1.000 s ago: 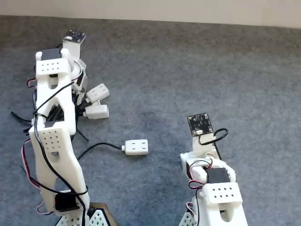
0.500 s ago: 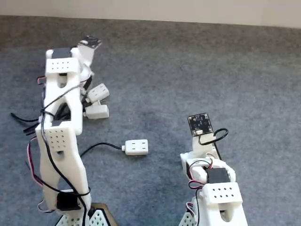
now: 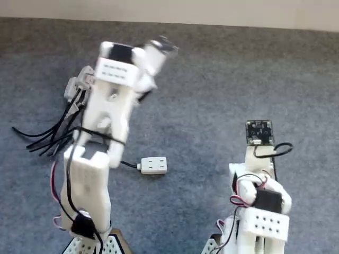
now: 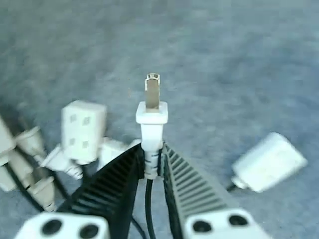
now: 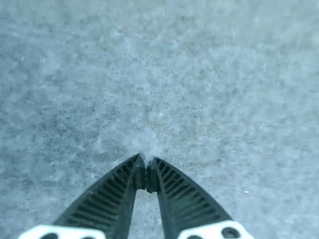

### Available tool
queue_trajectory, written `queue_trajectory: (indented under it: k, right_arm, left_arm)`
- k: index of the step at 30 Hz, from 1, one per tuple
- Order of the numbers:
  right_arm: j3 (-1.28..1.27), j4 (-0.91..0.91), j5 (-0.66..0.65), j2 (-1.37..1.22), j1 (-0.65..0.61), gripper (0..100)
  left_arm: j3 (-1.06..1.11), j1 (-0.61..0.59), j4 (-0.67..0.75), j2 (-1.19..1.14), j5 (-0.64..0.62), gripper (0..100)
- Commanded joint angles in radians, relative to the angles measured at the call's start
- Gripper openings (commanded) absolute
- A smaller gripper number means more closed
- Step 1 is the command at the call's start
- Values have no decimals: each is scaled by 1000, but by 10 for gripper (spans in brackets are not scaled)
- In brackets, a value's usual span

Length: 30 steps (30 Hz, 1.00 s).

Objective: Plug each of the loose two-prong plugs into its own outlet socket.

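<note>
The left gripper (image 4: 151,149) holds a white plug (image 4: 152,118). Its two black fingers (image 4: 119,172) squeeze the back end of the plug, one on each side. The front of the plug sticks out past the fingertips. The plug is long and thin, and it lines up straight with the fingers. Its metal prongs (image 4: 152,91) point away from the gripper, out over the grey carpet (image 4: 239,59). A black cord (image 4: 148,204) runs back from the plug between the fingers.

On the carpet past the gripper sits a white outlet socket (image 4: 83,130) with small holes. A white block (image 4: 269,162) lies well apart from it.

In the high view the left arm (image 3: 111,90) reaches to the upper middle of the frame. Its tip is blurry there, so the plug is hard to pick out. A corded outlet (image 3: 153,165) lies in the middle of the frame. Black cables (image 3: 37,138) spread out at the left.

The right arm (image 3: 262,211) sits at the lower right. The right gripper (image 5: 145,172) has its fingers pressed together with nothing between them.
</note>
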State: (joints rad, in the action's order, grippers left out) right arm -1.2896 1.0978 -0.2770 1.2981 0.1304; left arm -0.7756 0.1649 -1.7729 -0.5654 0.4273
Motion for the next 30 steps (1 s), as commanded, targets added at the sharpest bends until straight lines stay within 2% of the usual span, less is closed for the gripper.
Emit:
queue_trajectory:
  k: [1, 7, 11, 16, 23, 25, 28, 30]
  right_arm:
    - [165, 170, -54, 153, 50, 12]
    - [151, 206, -158, 252, 162, 11]
    - [99, 206, -160, 260, 205, 9]
    - [76, 183, -104, 262, 268, 9]
    - [71, 183, -98, 262, 387, 9]
    - [68, 183, -98, 262, 387, 9]
    - [68, 183, -98, 262, 386, 9]
    - [67, 182, -100, 262, 386, 9]
  left_arm:
    - [189, 222, -9, 226, 5, 4]
    - [418, 455, 6, 306, 5, 4]
    - [509, 536, 123, 302, 3, 4]
    - [568, 550, 250, 271, 3, 4]
    - [564, 555, 321, 111, 0, 10]
    - [542, 549, 325, 87, -6, 67]
    - [513, 533, 325, 85, -101, 197]
    - [478, 516, 322, 110, -127, 218]
